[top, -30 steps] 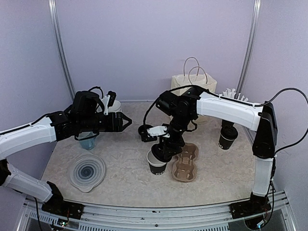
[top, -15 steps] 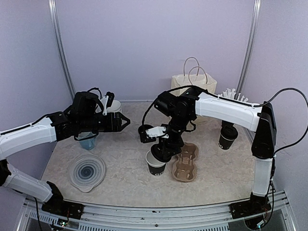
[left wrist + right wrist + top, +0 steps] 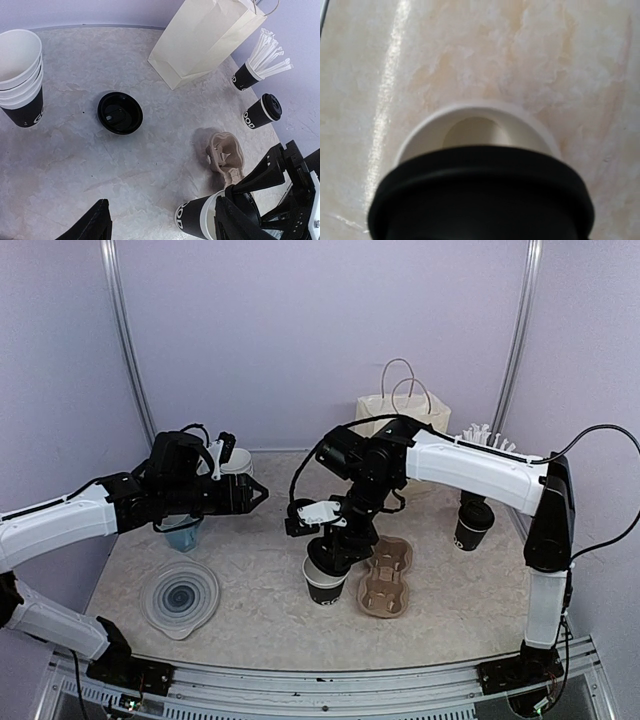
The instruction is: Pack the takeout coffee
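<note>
An open black cup with a white inside stands next to the brown carrier tray. My right gripper hangs just above it, shut on a black lid. In the right wrist view that lid covers the near half of the cup's white rim; the fingers themselves are hidden. A second cup with its lid on stands at the right. My left gripper hovers open and empty at the left. Its view shows the open cup, the tray, the lidded cup and a loose lid.
A cream paper bag stands at the back, with a black cup of white straws to its right. A stack of lidless cups is at the back left. A clear plastic lid lies at the front left.
My right gripper, with the lid, has shifted slightly left above the open cup. The left arm has barely moved.
</note>
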You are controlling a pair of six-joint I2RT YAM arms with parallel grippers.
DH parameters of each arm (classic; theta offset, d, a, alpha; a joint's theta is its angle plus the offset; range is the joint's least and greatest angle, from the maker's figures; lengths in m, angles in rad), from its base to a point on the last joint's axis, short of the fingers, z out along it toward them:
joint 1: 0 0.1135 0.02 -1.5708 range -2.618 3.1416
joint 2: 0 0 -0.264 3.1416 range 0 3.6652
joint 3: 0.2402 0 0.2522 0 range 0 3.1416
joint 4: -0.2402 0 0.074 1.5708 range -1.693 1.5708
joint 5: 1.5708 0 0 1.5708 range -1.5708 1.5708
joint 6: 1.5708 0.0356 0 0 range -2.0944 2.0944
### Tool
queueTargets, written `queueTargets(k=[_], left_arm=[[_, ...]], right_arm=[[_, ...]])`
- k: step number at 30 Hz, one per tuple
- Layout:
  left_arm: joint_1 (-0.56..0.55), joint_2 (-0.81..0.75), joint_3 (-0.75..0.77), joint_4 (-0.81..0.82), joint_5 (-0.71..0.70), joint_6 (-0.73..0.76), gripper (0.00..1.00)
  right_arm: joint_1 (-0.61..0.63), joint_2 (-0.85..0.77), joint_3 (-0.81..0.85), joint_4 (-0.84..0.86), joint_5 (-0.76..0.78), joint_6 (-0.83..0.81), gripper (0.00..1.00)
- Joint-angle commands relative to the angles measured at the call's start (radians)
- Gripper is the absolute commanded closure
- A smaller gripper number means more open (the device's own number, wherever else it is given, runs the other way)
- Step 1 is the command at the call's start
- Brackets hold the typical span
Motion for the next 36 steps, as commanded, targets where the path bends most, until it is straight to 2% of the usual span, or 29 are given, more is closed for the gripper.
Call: queueTargets(k=[1,36], left_arm=[[0.010,-0.010,-0.021,0.014,0.013,-0.006,0.31],[0.024,-0.008,-0.007,0.009,0.029,-0.002,0.30]], right_arm=[[0.016,-0.026,0.029,-0.011,-0.005,-0.007,0.30],[0.033,-0.003,-0.015,-0.033,0.050,-0.031,0.26]])
